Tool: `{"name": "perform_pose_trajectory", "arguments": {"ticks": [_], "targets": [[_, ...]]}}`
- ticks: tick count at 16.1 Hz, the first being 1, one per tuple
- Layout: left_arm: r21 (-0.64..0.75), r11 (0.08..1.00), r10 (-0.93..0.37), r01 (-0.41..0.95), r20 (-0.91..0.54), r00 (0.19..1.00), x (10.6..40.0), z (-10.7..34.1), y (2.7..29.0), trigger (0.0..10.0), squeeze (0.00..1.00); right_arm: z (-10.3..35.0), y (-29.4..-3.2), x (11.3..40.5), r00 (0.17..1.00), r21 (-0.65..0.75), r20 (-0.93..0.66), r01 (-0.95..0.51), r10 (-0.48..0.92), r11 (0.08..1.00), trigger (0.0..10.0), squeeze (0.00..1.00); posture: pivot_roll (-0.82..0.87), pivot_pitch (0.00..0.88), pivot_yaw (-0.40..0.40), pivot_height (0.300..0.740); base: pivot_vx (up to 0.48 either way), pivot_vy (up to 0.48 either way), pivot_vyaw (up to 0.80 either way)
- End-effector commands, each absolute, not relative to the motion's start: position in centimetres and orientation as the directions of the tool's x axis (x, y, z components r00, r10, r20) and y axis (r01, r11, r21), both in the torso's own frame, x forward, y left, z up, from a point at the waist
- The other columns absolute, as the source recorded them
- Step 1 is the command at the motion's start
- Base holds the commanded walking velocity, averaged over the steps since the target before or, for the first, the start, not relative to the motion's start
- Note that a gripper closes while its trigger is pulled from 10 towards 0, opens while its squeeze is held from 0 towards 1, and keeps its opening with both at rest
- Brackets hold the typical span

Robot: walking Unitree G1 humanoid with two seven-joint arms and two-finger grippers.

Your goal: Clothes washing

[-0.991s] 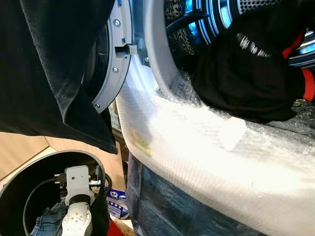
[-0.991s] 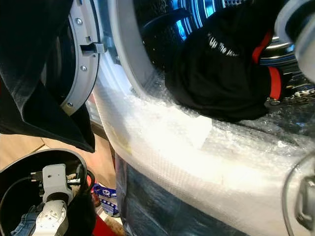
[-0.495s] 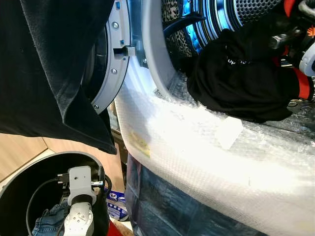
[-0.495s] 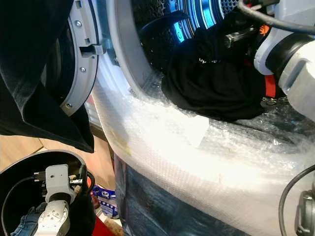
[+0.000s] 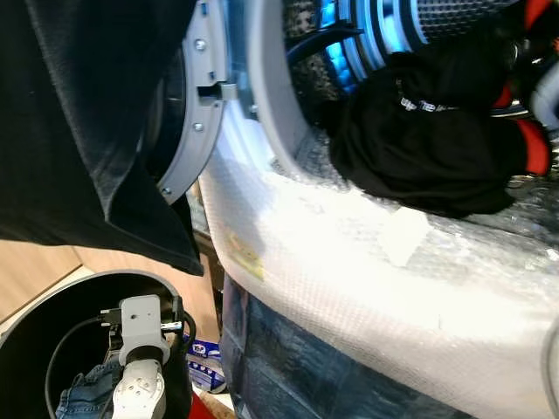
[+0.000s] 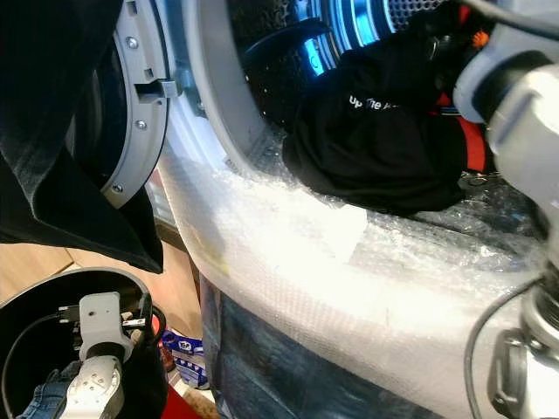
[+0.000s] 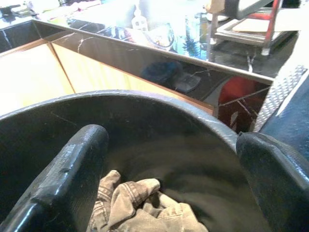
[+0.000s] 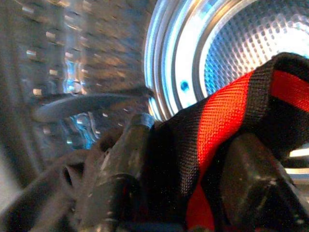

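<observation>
Black garment (image 6: 376, 148) with red trim: lay bunched in the washer's open mouth, partly over the bubble wrap (image 6: 349, 262) that covered the front rim. White lettering ran across it; "Up" and "The" could be made out, the rest was too blurred to read.

Right gripper (image 8: 183, 193): inside the drum (image 8: 231, 53), fingers (image 8: 116, 174) clamped on a fold of the black-and-red cloth. The right arm's silver wrist came in from the right edge, just above the garment.

Drum: perforated steel, lit blue, with a dark paddle near the front.

Door (image 5: 196, 105): swung open to the left, grey inner ring with screws and a latch. A dark cloth (image 5: 87, 131) hung in front of it, covering most of the upper left.

Bin (image 5: 52, 305): black, round, on the floor below the door. It held denim (image 5: 83, 401) and a tan crumpled piece (image 7: 140, 208).

Left gripper (image 7: 169, 154): hung over the bin's mouth, fingers wide apart and holding nothing.

Small blue-and-white packet (image 5: 203, 353): on the floor beside the bin; its print was unreadable.

Yellow sticker (image 5: 246, 255): under the bubble wrap, wording unreadable.
</observation>
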State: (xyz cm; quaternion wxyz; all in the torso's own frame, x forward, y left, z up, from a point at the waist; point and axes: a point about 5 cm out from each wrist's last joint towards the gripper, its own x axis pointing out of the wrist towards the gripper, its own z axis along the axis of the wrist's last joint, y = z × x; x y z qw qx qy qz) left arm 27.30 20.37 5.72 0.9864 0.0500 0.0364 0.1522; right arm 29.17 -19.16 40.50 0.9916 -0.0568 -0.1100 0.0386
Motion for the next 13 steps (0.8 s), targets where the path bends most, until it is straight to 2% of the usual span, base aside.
{"name": "perform_pose_trajectory", "arguments": {"ticks": [1, 3, 4, 6, 7, 9, 11, 13], "targets": [[0.107, 0.955, 0.285, -0.277, -0.07, 0.956, 27.4, 5.4, 19.9, 10.0, 0.0, 40.3, -18.9, 31.1, 0.979, -0.075, 0.202, -0.011, 0.026, 0.997, 10.0, 1.0, -0.22, 0.029, -0.033, 0.74, 0.0, 0.0, 0.0], [0.106, 0.954, 0.287, -0.28, -0.065, 0.956, 27.6, 5.5, 19.9, 10.0, 0.0, 41.0, -19.1, 33.4, 0.977, 0.003, 0.2, 0.077, -0.076, 0.997, 10.0, 1.0, -0.21, 0.023, -0.036, 0.74, 0.0, 0.0, 0.0], [0.108, 0.95, 0.3, -0.292, -0.063, 0.952, 27.6, 5.6, 20.1, 10.0, 0.0, 42.7, -19.3, 35.5, 0.953, 0.125, 0.223, 0.18, -0.205, 0.976, 10.0, 1.0, -0.21, 0.023, -0.034, 0.74, 0.0, 0.0, 0.0], [0.113, 0.949, 0.304, -0.295, -0.065, 0.951, 27.5, 5.6, 20.2, 10.0, 0.0, 43.5, -19.8, 36.3, 0.915, 0.187, 0.231, 0.291, -0.33, 0.938, 10.0, 1.0, -0.2, 0.023, -0.044, 0.74, 0.0, 0.0, 0.0], [0.114, 0.948, 0.305, -0.297, -0.063, 0.95, 27.5, 5.6, 20.2, 10.0, 0.0, 43.6, -19.1, 36.3, 0.917, 0.189, 0.242, 0.276, -0.317, 0.942, 10.0, 1.0, -0.19, 0.024, -0.047, 0.74, 0.0, 0.0, 0.0], [0.112, 0.943, 0.321, -0.312, -0.075, 0.944, 27.0, 5.2, 20.4, 10.0, 0.0, 42.3, -17.3, 34.9, 0.965, 0.078, 0.229, 0.113, -0.128, 0.991, 10.0, 1.0, -0.2, 0.038, -0.045, 0.74, 0.0, 0.0, 0.0], [0.108, 0.952, 0.297, -0.287, -0.087, 0.951, 27.0, 4.9, 19.8, 10.0, 0.0, 43.8, -19.1, 31.7, 0.943, 0.097, 0.321, 0.057, -0.085, 0.994, 10.0, 1.0, -0.22, 0.045, -0.043, 0.74, 0.0, 0.0, 0.0], [0.106, 0.952, 0.297, -0.287, -0.087, 0.951, 27.1, 5.0, 19.7, 10.0, 0.0, 45.0, -19.3, 29.9, 0.906, 0.096, 0.422, -0.033, -0.01, 0.995, 10.0, 1.0, -0.23, 0.048, -0.038, 0.74, 0.0, 0.0, 0.0]]}}
